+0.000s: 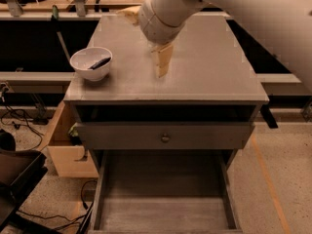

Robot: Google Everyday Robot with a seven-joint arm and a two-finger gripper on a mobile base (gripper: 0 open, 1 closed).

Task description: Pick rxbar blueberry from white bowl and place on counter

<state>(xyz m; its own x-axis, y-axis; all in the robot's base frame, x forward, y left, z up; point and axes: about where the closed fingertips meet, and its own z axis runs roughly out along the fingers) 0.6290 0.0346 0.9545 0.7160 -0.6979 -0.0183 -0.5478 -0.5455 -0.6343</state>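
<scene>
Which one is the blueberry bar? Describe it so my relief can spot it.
Find the grey counter, then the white bowl by its left edge. The rxbar blueberry is the dark flat bar lying inside, the only dark thing against the white; the gripper hangs over mid-counter, right of it.

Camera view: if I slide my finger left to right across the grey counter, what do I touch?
white bowl with the dark snack bar inside → gripper, hanging over the middle of the counter → robot arm, stretching off right
</scene>
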